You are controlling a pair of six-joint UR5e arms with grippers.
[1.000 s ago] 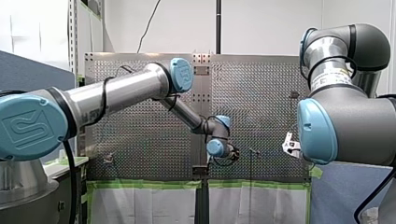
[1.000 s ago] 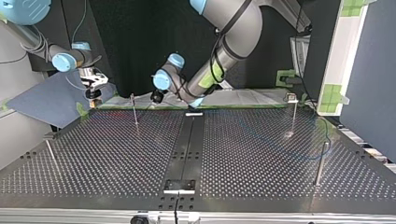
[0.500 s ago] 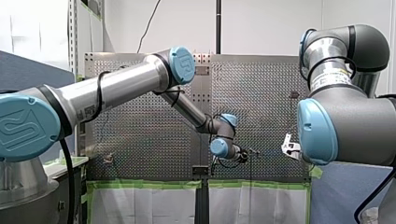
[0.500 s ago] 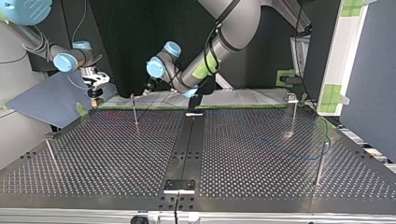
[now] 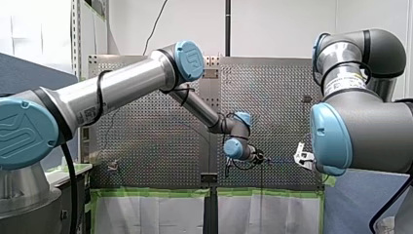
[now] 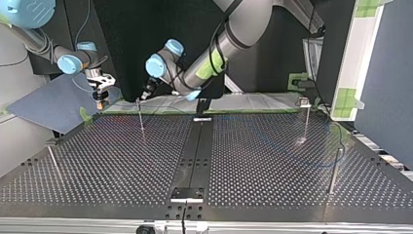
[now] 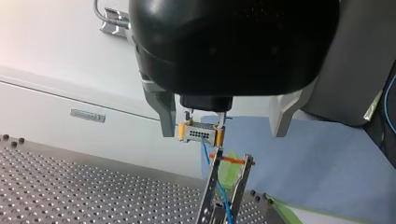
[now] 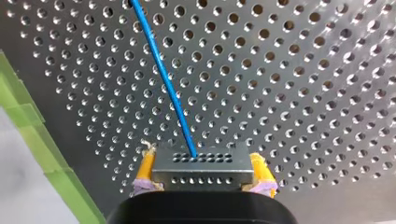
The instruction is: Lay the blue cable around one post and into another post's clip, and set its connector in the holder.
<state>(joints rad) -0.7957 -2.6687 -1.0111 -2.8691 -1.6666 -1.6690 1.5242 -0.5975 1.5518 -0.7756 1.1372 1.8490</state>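
- So, front view, starting at its left: my left arm [image 5: 122, 87] reaches across past the middle, and the left gripper [image 5: 259, 157] sits right at the top of a thin post [image 5: 261, 171]. From here you can't tell what its fingers are doing.
- The left wrist view sorts that out — its metal fingers [image 7: 161, 116] are spread wide with nothing in them. Just ahead is the post's forked clip [image 7: 211, 184], and the blue cable [image 7: 204, 151] drops down between the two prongs.
- Further right in the front view, a thin blue line runs from the post to the right gripper [image 5: 303, 157], which is half hidden behind its own arm's elbow.
- The right wrist view is the only close look — the yellow pads [image 8: 146, 165] are clamped on either side of the dark connector [image 8: 201, 163], held over the perforated table [image 8: 303, 70]. The cable leaves the middle of the connector and goes straight off over the holes, with green tape [image 8: 28, 116] along the table edge.
- The top view adds the layout: that post stands at its left near the far edge, with more posts [image 6: 306, 119] at its right. A faint blue curl of cable lies on the table beside them.
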